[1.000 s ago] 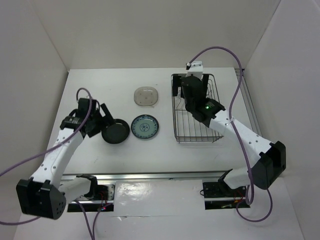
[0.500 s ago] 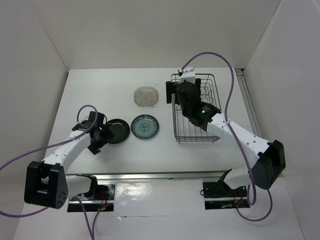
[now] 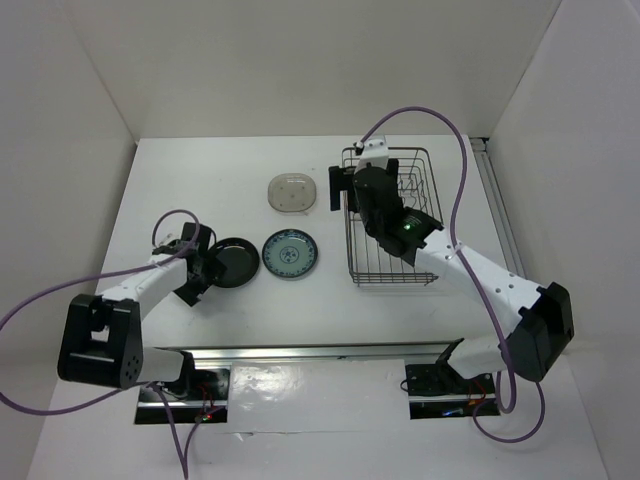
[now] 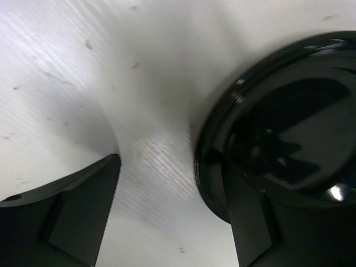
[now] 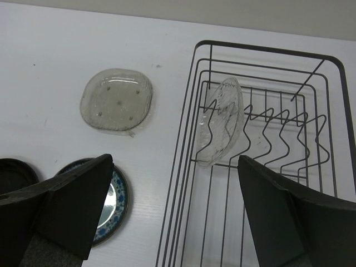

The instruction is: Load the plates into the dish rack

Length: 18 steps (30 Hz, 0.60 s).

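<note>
The glossy black plate [image 3: 236, 262] lies flat on the table at the left. My left gripper [image 3: 203, 270] is open at its left rim. In the left wrist view the black plate [image 4: 289, 122] fills the right side, one finger [image 4: 72, 217] is over bare table and the other finger [image 4: 261, 228] is at the plate's rim. The blue-and-white plate [image 3: 291, 253] and the beige plate [image 3: 292, 192] lie flat on the table. The clear glass plate [image 5: 219, 119] stands on edge between dividers of the dish rack [image 3: 425, 215]. My right gripper [image 3: 348, 192] is open and empty above the rack's far left side.
White walls close in the table at the back and both sides. In the right wrist view the rack's rim [image 5: 267, 49] runs across the top right, with the beige plate [image 5: 117, 100], the blue-and-white plate [image 5: 115, 200] and the black plate's edge [image 5: 14, 172] to the left.
My left gripper has dropped low and come in at the black plate's left rim. My right gripper has shifted left, from over the rack's inside to its far left side.
</note>
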{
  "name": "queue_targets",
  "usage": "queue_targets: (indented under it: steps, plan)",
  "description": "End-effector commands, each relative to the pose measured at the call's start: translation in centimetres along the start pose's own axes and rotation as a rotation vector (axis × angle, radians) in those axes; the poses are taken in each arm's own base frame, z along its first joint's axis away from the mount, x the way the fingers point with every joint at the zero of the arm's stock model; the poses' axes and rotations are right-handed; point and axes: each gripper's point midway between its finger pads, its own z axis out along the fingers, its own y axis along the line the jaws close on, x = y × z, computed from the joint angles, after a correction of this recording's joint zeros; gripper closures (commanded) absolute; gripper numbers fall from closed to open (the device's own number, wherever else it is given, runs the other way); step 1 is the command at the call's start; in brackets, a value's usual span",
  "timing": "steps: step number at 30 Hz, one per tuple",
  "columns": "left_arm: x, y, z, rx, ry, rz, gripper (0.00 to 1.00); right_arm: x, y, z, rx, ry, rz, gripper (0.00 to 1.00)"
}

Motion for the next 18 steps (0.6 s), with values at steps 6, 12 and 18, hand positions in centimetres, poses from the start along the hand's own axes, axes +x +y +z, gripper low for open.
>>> queue_targets:
  steps: [6, 12, 18]
  plan:
    - [-0.8, 0.2, 1.6, -0.096, -0.001, -0.017, 0.15, -3.3, 0.3, -2.3, -0.034, -0.105, 0.068, 0.00]
    - [-1.8, 1.4, 2.8, -0.146, 0.007, -0.073, 0.22, -4.1, 0.2, -2.8, -0.048, -0.128, 0.084, 0.00]
    - [-2.8, 2.1, 3.3, -0.165, -0.006, -0.103, 0.31, -4.4, 0.3, -3.1, -0.059, -0.135, 0.088, 0.00]
